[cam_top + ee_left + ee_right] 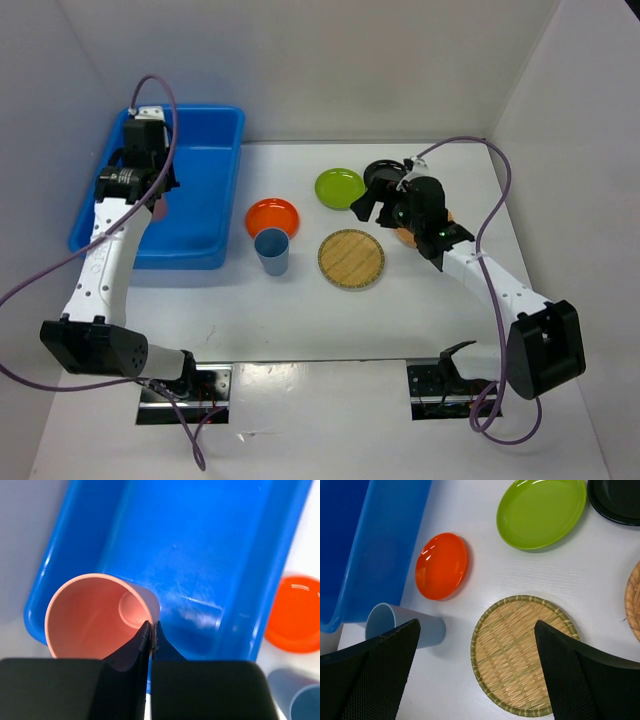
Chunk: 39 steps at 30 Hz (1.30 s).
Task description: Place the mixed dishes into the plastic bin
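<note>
My left gripper is shut on the rim of the pink cup, one finger inside and one outside, and holds it tilted over the near-left part of the blue plastic bin. In the top view that gripper is over the bin. My right gripper is open and empty above the table, over a tan woven plate. On the table lie the orange plate, lime-green plate, black plate, a second tan plate and the upright blue cup.
The top view shows white walls round the white table. The orange plate and blue cup stand right beside the bin's right wall. The right arm covers most of the second tan plate. Purple cables loop from both arms.
</note>
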### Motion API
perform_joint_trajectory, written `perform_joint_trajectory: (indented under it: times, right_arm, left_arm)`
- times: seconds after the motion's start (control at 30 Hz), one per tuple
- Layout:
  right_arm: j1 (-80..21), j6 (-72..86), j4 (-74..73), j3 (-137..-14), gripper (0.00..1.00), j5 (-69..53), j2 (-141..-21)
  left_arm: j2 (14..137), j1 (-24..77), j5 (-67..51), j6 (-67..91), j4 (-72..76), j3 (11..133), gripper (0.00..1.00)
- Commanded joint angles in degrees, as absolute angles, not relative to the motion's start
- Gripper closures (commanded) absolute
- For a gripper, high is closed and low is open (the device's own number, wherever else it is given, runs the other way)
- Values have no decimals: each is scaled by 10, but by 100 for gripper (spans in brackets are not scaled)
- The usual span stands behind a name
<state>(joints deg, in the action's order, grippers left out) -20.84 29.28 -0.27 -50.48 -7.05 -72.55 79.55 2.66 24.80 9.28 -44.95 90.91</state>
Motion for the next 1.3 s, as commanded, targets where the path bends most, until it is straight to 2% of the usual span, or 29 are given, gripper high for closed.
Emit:
perform_joint_trajectory:
  times: [0.0,0.23,0.7,0.83,1.0,1.13,1.27]
  right_arm:
    - [-219,280,28,-514,1,-80,-703]
    - [-224,280,28,-504,1,-69,-677]
    - [-242,275,34,-492,1,-58,-666]
    - [-242,281,28,-487,1,-3,-672]
    - [-242,300,35,-475,1,-3,-672]
    - [-242,341,-5,-475,1,107,-684]
    - [-228,359,-11,-454,1,114,-673]
  left_arm:
    - [778,-19,226,116,-366,900,100]
    - [827,-130,118,152,-314,843,100]
    - [927,-195,148,152,-289,812,100]
    - [948,-220,153,152,-283,796,100]
    - [969,-239,166,157,-278,785,100]
    - [969,-250,172,163,-272,785,100]
    - [975,-255,172,163,-272,780,100]
